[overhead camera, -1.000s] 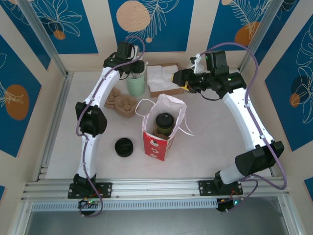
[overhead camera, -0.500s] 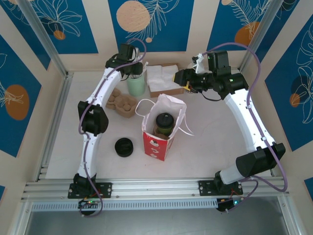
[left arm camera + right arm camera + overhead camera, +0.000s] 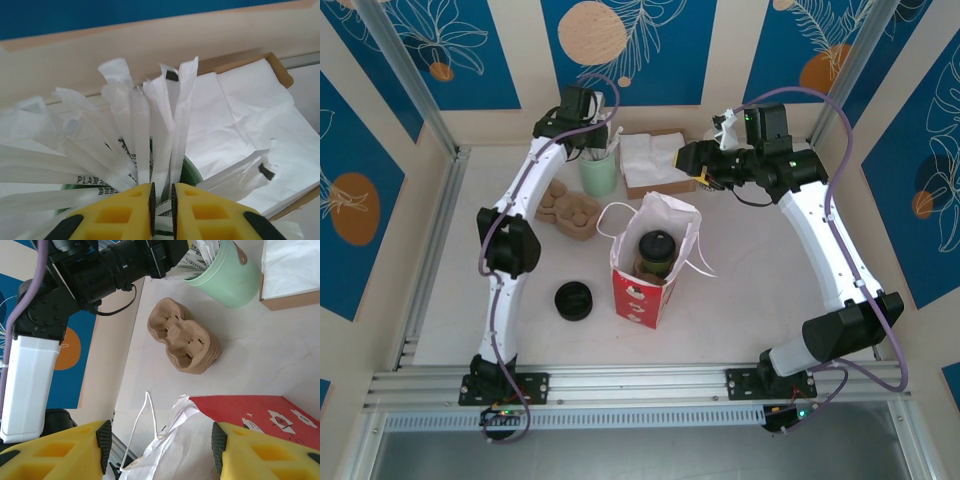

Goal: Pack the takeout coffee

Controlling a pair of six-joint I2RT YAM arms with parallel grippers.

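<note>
L gripper (image 3: 161, 200), at the green cup (image 3: 599, 175) behind the bag (image 3: 638, 295), has narrowed its jaws onto one wrapped straw (image 3: 162, 130) — so it's on to extras; takeout coffee (image 3: 655, 250) sits inside the bag; R gripper (image 3: 160, 450) hovers just behind the bag w/ jaws wide, empty.

The takeout coffee (image 3: 656, 247) stands in the bag (image 3: 638, 300).

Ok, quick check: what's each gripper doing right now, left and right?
Left gripper: closed on a paper-wrapped straw in the green cup.
Right gripper: open, holding nothing, above the paper bag.
</note>
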